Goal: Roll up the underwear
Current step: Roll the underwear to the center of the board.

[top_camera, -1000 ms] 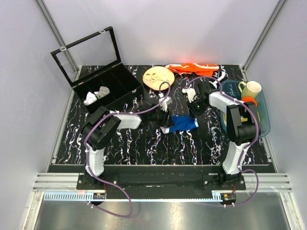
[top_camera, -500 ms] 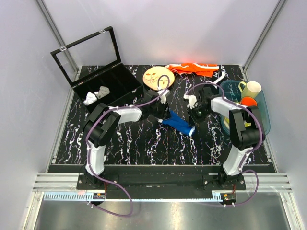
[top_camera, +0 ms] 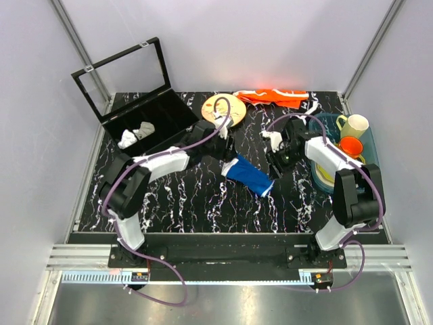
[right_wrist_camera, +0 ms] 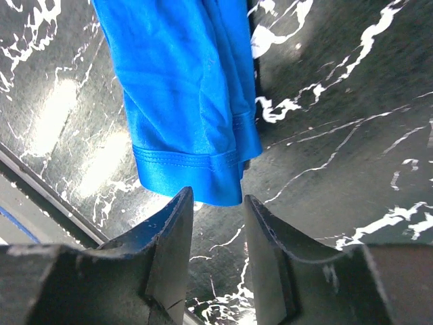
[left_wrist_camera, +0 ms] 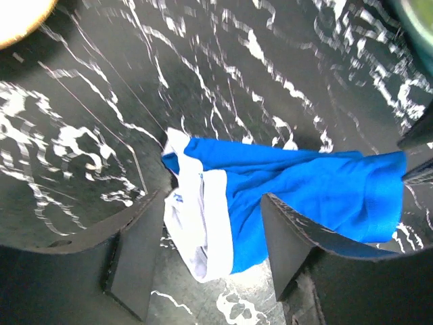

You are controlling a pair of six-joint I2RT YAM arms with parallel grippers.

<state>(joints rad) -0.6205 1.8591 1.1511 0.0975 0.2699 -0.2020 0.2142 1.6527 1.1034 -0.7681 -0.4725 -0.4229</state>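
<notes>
Lying mid-table: underwear (top_camera: 247, 175), bunched, white waistband at its far-left end.
Left gripper (left_wrist_camera: 213, 198) spread wide, straddling the waistband; right gripper (right_wrist_camera: 216, 198) slightly parted, empty, at the hem.

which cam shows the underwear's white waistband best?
Left wrist: the waistband sits close up, with its folds visible. Top external shows the underwear small, with only a white sliver at its upper-left end. Right wrist shows only blue fabric and a hem, no waistband.
</notes>
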